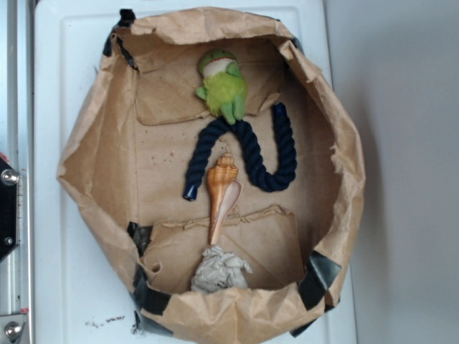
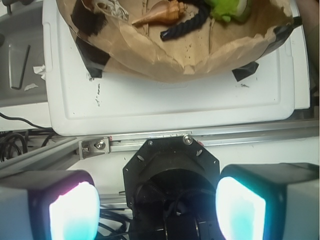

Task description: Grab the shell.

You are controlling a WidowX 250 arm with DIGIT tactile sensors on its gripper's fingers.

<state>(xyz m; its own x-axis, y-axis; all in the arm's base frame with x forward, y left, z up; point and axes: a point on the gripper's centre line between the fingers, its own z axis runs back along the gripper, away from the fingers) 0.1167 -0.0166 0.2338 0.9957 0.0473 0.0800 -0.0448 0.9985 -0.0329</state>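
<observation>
White tray [image 2: 165, 107] below; tool [image 2: 157, 210] spread apart, well short of shell [image 2: 161, 13]

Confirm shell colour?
Orange-tan with ribbed bands, paler cream along the opening: the shell, clearest in the exterior view.

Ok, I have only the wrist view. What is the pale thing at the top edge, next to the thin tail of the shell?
Observer: A crumpled paper wad. The tail of the shell ends right at it; I cannot tell if they touch.
Operator: And the wide end?
Observer: It lies under an arch of the dark blue rope, just below the green plush toy.
Operator: Is the end effector above the bag?
Observer: No, the end effector is nowhere in the exterior view.
</observation>
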